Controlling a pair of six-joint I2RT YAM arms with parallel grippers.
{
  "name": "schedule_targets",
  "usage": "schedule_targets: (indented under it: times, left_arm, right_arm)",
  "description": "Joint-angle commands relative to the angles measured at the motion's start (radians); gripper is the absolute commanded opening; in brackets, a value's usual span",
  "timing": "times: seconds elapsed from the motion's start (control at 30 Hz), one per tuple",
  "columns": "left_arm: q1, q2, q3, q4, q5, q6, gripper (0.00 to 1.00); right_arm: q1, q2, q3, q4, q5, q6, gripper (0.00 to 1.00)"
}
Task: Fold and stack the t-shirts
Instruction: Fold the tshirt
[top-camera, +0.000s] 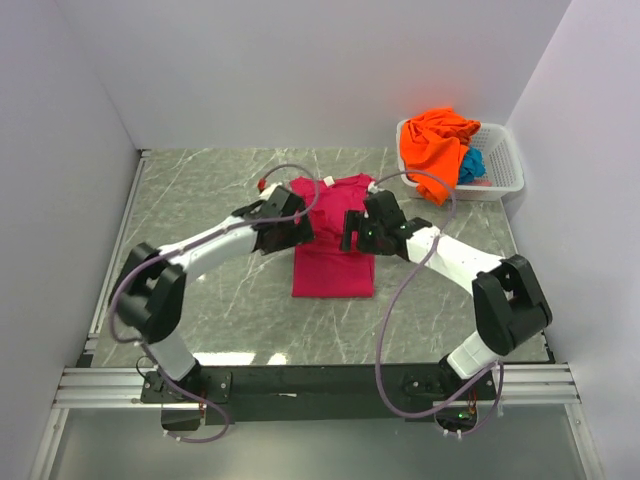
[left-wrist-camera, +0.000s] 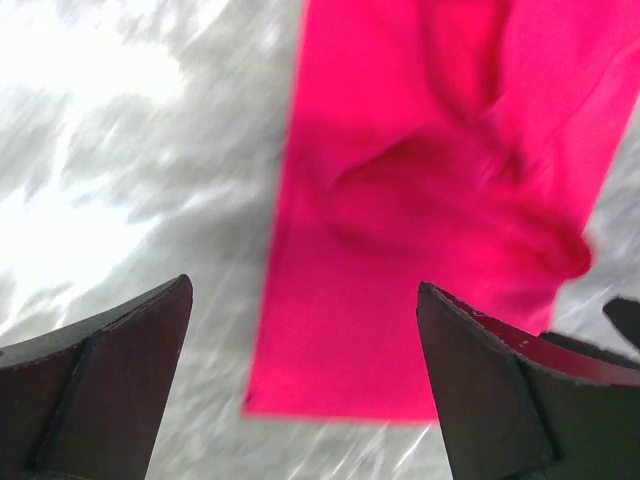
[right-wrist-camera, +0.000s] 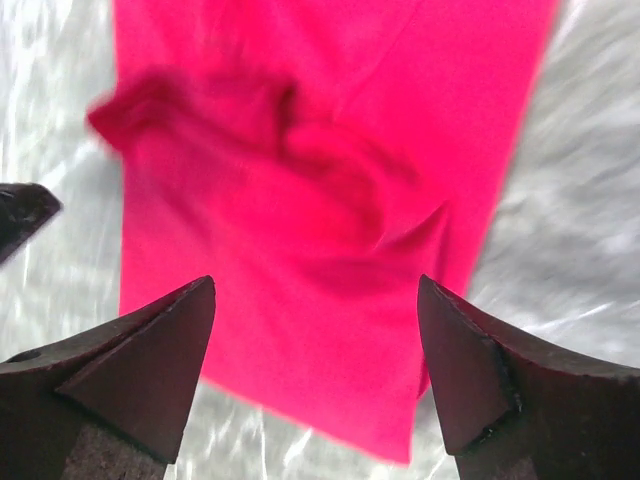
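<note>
Top external view: both claws hover over the pink shirt (top-camera: 333, 262), neither one gripping anything.

So the left claw (top-camera: 298, 233) and right claw (top-camera: 352, 236) face each other across the upper half of the shirt, which lies in a longish strip on the marble table (top-camera: 200, 190), reaching from just beyond the claws back toward the arm bases. Left wrist cam shows the left claw (left-wrist-camera: 302, 285) spread wide with the shirt below and ahead of it, a bunched-up wrinkle just past the fingertips. Same deal on the right wrist cam: the right claw (right-wrist-camera: 315, 280) is spread with nothing between the fingers, and rumpled pink cloth lies under it. The orange shirt (top-camera: 437, 140) and teal shirt (top-camera: 472, 165) sit heaped in the white basket (top-camera: 505, 175), well off beyond the right claw in the far right corner.
</note>
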Motion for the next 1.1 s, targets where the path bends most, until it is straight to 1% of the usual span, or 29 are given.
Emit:
schedule_targets:
  times: [0.0,0.1,0.17,0.3,0.43,0.47,0.5,0.53,0.63,0.7,0.77,0.8,0.83,0.87,0.93,1.0,1.07]
  left_arm:
    - [-0.002,-0.131,-0.131,0.039,0.028,-0.018,0.99]
    - [-0.002,-0.231,-0.246,0.036,0.018,-0.045,0.99]
    - [-0.002,-0.312,-0.32,0.031,0.016,-0.059,1.0]
    - [0.0,-0.436,-0.417,0.008,0.007,-0.093,1.0]
    - [0.001,-0.543,-0.48,-0.038,-0.028,-0.117,0.99]
    - [0.001,-0.557,-0.486,-0.049,-0.036,-0.122,0.99]
    - [0.003,-0.571,-0.491,-0.059,-0.045,-0.13,1.0]
    - [0.001,-0.593,-0.501,-0.075,-0.057,-0.134,0.99]
    - [0.003,-0.626,-0.517,-0.072,-0.056,-0.147,0.99]
    - [0.001,-0.64,-0.529,-0.044,-0.016,-0.147,0.99]
    - [0.001,-0.654,-0.552,0.003,0.015,-0.145,0.99]
    - [0.001,-0.654,-0.557,0.014,0.037,-0.144,1.0]
    - [0.001,-0.647,-0.56,0.022,0.047,-0.144,0.99]
    - [0.001,-0.64,-0.558,0.031,0.053,-0.144,0.99]
    - [0.003,-0.614,-0.55,0.043,0.067,-0.136,1.0]
    - [0.001,-0.593,-0.544,0.083,0.099,-0.121,0.99]
    - [0.0,-0.558,-0.537,0.115,0.131,-0.105,0.99]
  right_arm:
    - [0.038,-0.035,-0.055,0.081,-0.109,-0.001,0.88]
    - [0.057,-0.006,-0.06,0.105,-0.098,-0.007,0.88]
    - [0.07,0.042,-0.031,0.11,-0.089,-0.015,0.88]
    - [0.078,0.14,0.04,0.145,-0.063,-0.036,0.88]
    - [0.075,0.295,0.219,0.098,0.002,-0.052,0.88]
    - [0.072,0.316,0.245,0.096,0.012,-0.053,0.88]
    - [0.069,0.336,0.297,0.091,0.085,-0.049,0.88]
    - [0.069,0.371,0.325,0.078,0.124,-0.047,0.88]
    - [0.054,0.416,0.42,0.061,0.181,-0.036,0.89]
    - [0.041,0.427,0.469,0.062,0.19,-0.018,0.89]
    - [0.031,0.45,0.512,0.027,0.203,0.0,0.89]
    - [0.02,0.461,0.556,0.006,0.203,0.017,0.89]
    - [0.017,0.473,0.575,-0.052,0.204,0.028,0.89]
    - [0.015,0.47,0.583,-0.062,0.195,0.037,0.89]
    - [0.014,0.424,0.537,-0.059,0.183,0.042,0.89]
    - [0.012,0.348,0.45,-0.041,0.146,0.036,0.9]
    - [0.012,0.294,0.397,-0.05,0.108,0.031,0.9]
